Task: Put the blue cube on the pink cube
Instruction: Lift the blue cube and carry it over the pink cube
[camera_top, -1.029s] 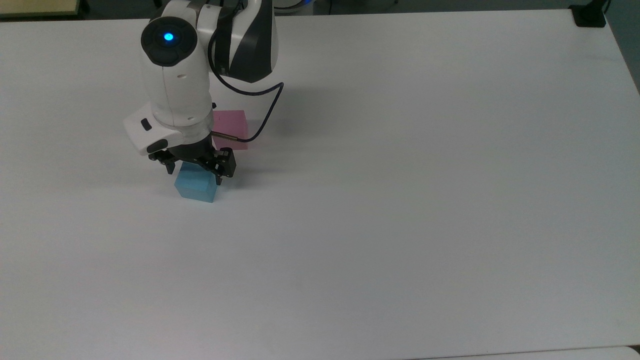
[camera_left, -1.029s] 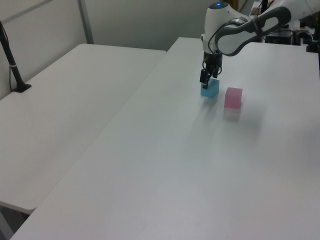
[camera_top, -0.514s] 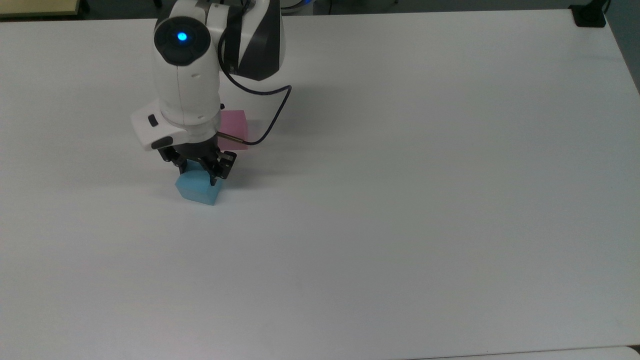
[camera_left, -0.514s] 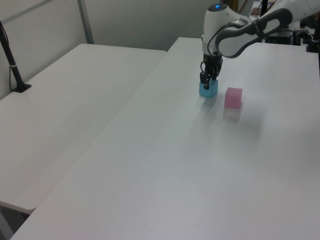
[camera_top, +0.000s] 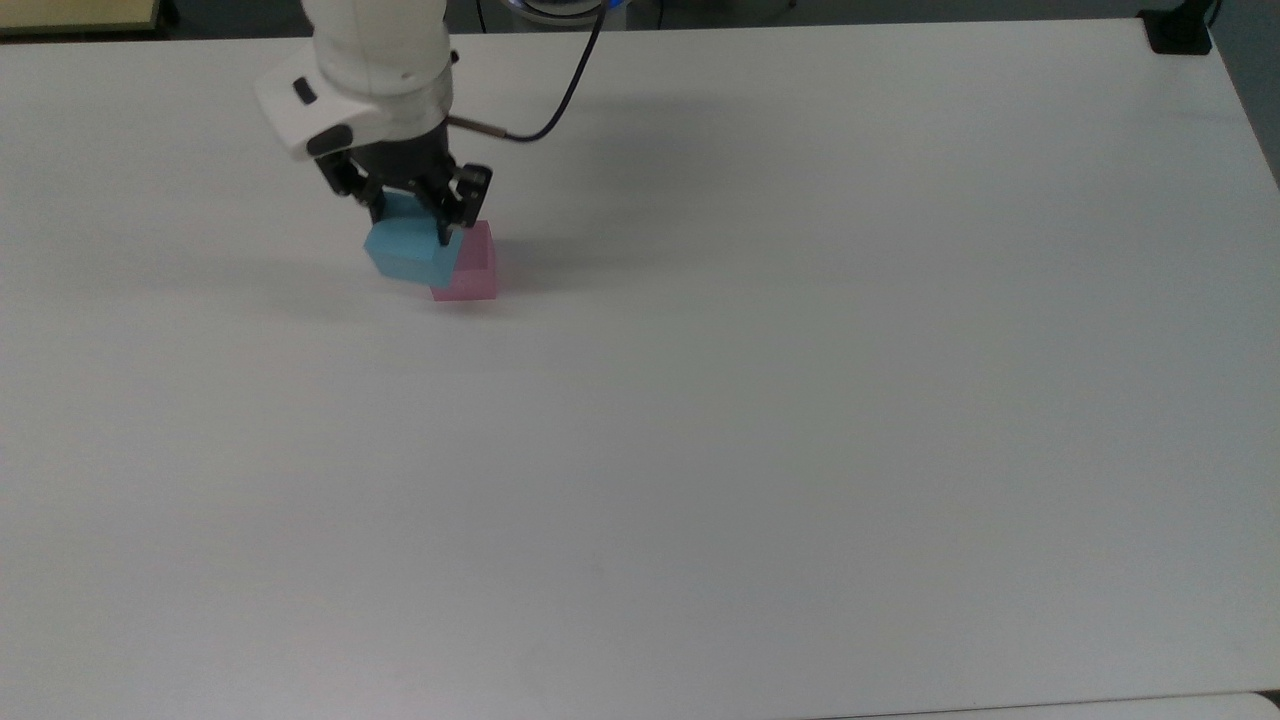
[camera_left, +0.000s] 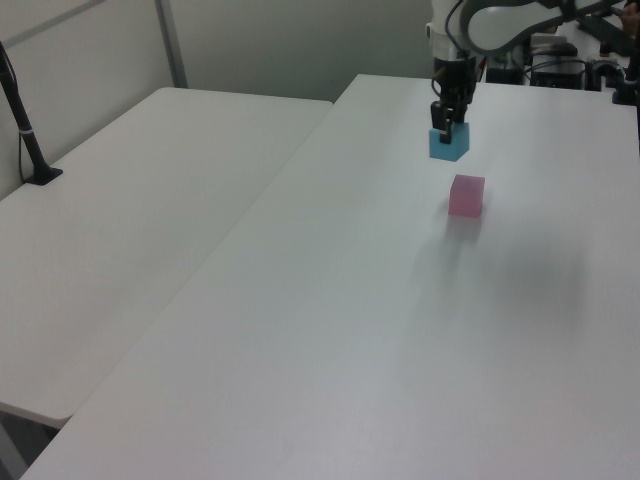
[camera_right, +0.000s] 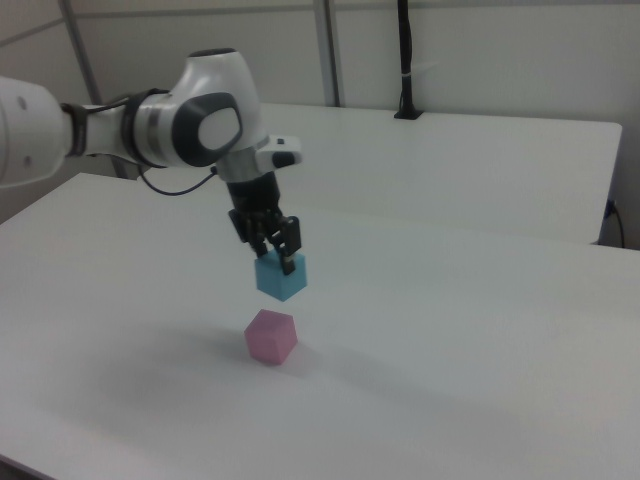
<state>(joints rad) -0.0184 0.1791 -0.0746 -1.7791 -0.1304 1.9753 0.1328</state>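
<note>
My gripper (camera_top: 408, 215) (camera_left: 449, 126) (camera_right: 272, 257) is shut on the blue cube (camera_top: 408, 251) (camera_left: 449, 145) (camera_right: 281, 278) and holds it in the air, clear of the table. The pink cube (camera_top: 474, 266) (camera_left: 466, 195) (camera_right: 271, 337) rests on the white table (camera_top: 760, 400). In the right view the blue cube hangs a short way above the pink cube, almost straight over it. In the top view the blue cube covers the pink cube's left part. In the left view the blue cube sits above and slightly left of the pink one.
A dark cable (camera_top: 560, 90) loops from the wrist toward the table's far edge. A black clamp (camera_top: 1180, 30) sits on the far right corner in the top view. A second white table (camera_left: 130, 220) adjoins on the left view's left, with a black post (camera_left: 25, 130) on it.
The gripper closed on the blue cube, lifted it off the table and carried it over toward the pink cube. The pink cube has not moved.
</note>
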